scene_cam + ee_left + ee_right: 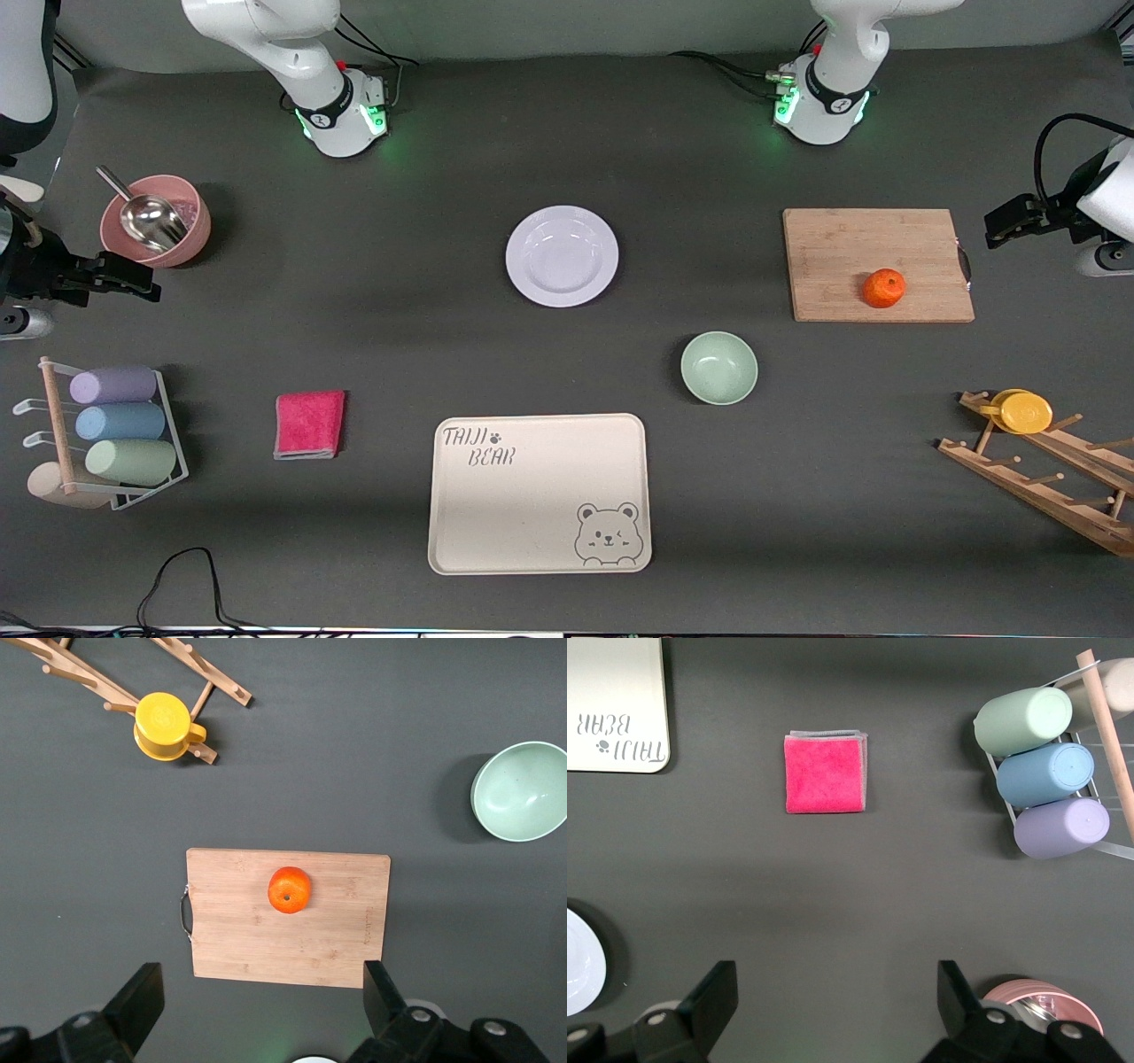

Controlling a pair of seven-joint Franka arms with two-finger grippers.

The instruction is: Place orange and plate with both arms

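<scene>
Left gripper point(261, 1010) hangs high over the table at the left arm's end, fingers spread wide, nothing between them. Directly below it lies the wooden cutting board point(288, 912), with the orange point(290, 889) resting on the board near its middle, well clear of both fingers. Farther out from this gripper sit the pale-green bowl point(521, 791) and a yellow cup point(163, 725) on the wooden peg rack point(89, 678). Right gripper point(837, 1005) hangs over bare mat at the right arm's end, fingers likewise wide apart and empty. The white plate point(582, 960) shows just beside one finger at the frame edge; front view puts the plate mid-table, untouched. Farther off lie a pink folded cloth point(825, 773), four pastel cups in a wire rack point(1050, 771), and the bear-print tray point(616, 704).
</scene>
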